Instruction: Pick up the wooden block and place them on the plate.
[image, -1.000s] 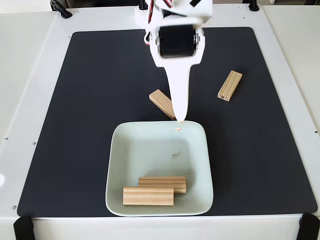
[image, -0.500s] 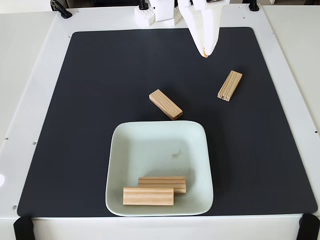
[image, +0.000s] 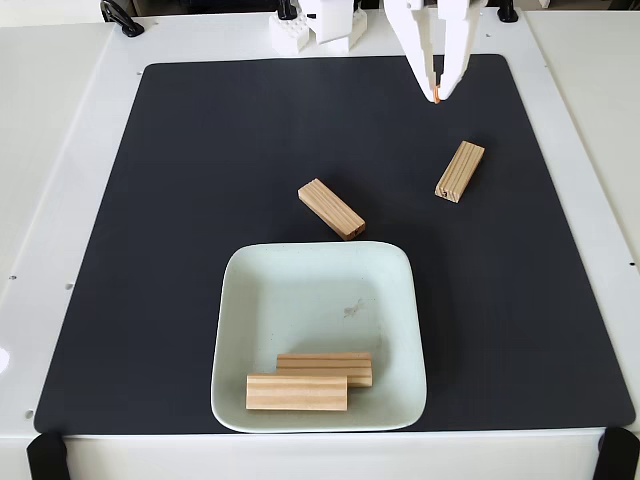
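The gripper (image: 440, 93) hangs over the black mat (image: 200, 200), fingers closed, holding nothing. One wooden block (image: 460, 171) lies just below it, another (image: 331, 209) lower left. Two blocks (image: 297, 392) (image: 325, 366) rest on the plate (image: 300, 290), well below.

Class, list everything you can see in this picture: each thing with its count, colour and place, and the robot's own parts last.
Wooden blocks on plate: two, light tan, side by side near the front rim.
Wooden blocks on mat: two, light tan, one just behind the plate, one further right.
Plate: one, pale mint-white, front centre of mat.
Mat: one, black, covering the table.
Table: one, white.
Gripper: one, white, top right, above the mat, holding nothing.
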